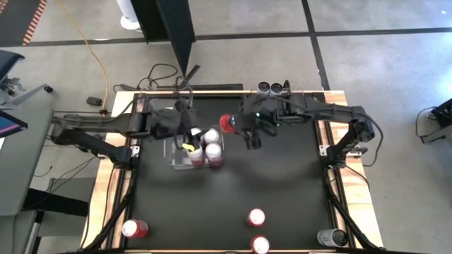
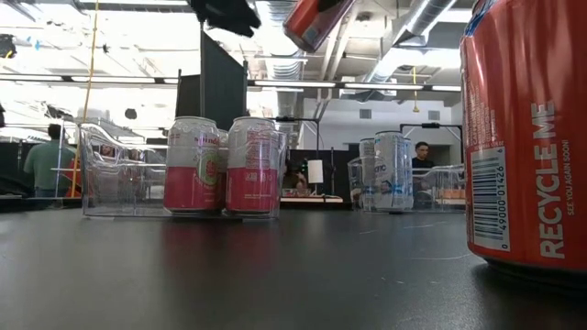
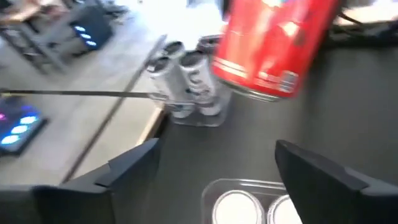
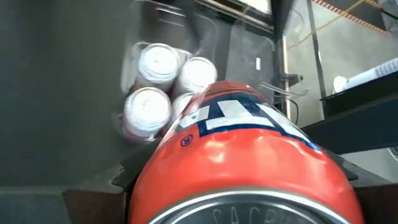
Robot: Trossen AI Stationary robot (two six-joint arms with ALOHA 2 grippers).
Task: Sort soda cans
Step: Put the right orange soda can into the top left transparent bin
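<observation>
My right gripper (image 1: pixel 239 127) is shut on a red can (image 1: pixel 227 123), raised above the table's far middle. The can shows tilted at the top of the low view (image 2: pixel 315 22) and fills the right wrist view (image 4: pixel 242 155). Just left of it stands a clear bin (image 1: pixel 178 152) with several pink-and-white cans (image 1: pixel 212 149) upright on its floor (image 2: pixel 225 165). My left gripper (image 1: pixel 188 136) hovers open over that bin, touching nothing; its wrist view looks past the red can (image 3: pixel 273 43) at silver cans (image 3: pixel 186 78). My right gripper pinches the red can by its side wall (image 4: pixel 155 168) between the two fingers (image 4: pixel 124 174), one on each flank. The can is lifted clear of the table and tilted (image 2: pixel 315 22), one end facing the wrist camera.
Silver cans stand in a clear bin at the far edge (image 1: pixel 270 87) (image 2: pixel 390 172). Near the front edge stand three red cans (image 1: pixel 256 217) (image 1: pixel 260 245) and a dark can (image 1: pixel 332 238). A red can (image 2: pixel 527 137) looms close to the low camera.
</observation>
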